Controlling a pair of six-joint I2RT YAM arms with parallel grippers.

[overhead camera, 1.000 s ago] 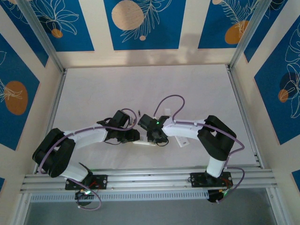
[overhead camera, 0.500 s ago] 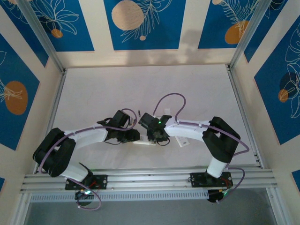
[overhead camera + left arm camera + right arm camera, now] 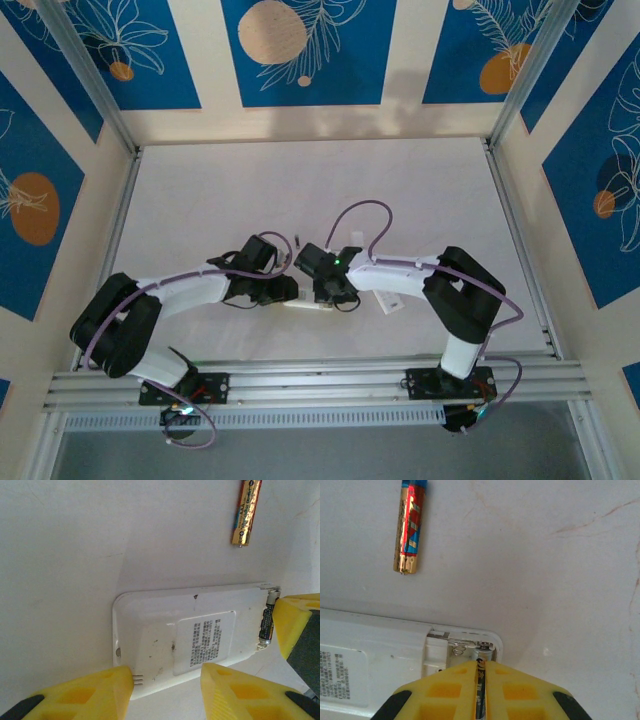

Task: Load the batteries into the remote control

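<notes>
The white remote control [image 3: 175,630] lies back side up on the table, its battery compartment [image 3: 462,652] open at one end. My right gripper [image 3: 481,666] is shut on a thin dark battery [image 3: 480,692]. The battery's front end sits in the compartment beside a bare spring. In the left wrist view that battery [image 3: 267,625] lies in the remote's end, next to a right finger [image 3: 294,622]. My left gripper [image 3: 167,671] stands open over the remote's near long edge, one fingertip touching its corner. A loose battery [image 3: 411,527] [image 3: 246,512] lies on the table beyond the remote.
In the top view both grippers [image 3: 285,290] [image 3: 330,293] meet over the remote [image 3: 305,306] near the front middle of the white table [image 3: 300,190]. A small white piece [image 3: 390,303] lies under the right forearm. Aluminium rails border the table.
The right fingers have closed a little tighter on the battery. The right arm's elbow swung slightly out and back. The left arm has stayed still.
</notes>
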